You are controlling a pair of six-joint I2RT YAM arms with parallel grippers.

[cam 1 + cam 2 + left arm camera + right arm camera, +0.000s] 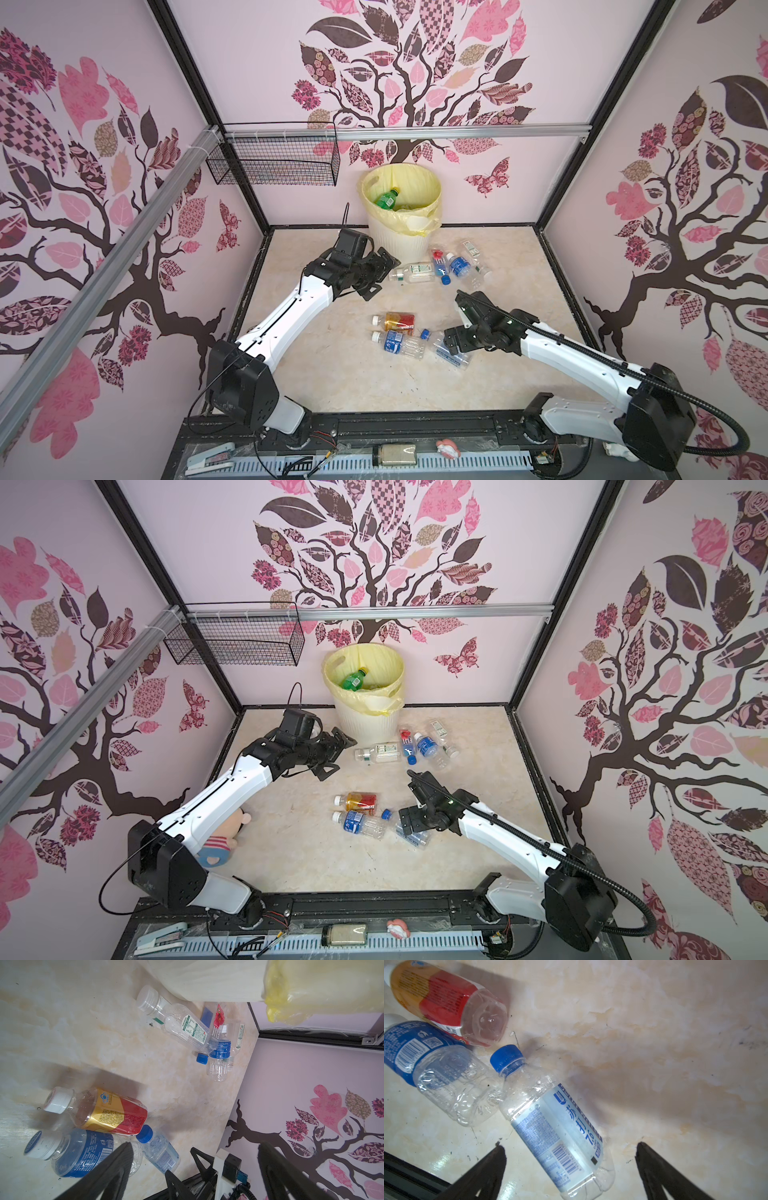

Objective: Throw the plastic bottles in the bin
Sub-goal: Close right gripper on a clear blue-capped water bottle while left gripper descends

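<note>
Your right gripper (pixel 569 1147) hangs with jaws spread wide over the clear, blue-capped plastic bottle (pixel 452 355), lower centre in both top views, near the amber red-labelled bottle (pixel 399 321). Your left gripper (pixel 384 276), also spread and empty, sits just beside the cream-white ribbed round bin (pixel 395 245), upper centre, which holds one green bottle (pixel 386 199).

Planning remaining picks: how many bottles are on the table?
7. Three near the right gripper: red-labelled bottle, blue-labelled bottle, pale-labelled bottle. Four beside the bin: large clear bottle, flower-labelled bottle, round blue bottle, far clear bottle. Overlaps may hide more.
</note>
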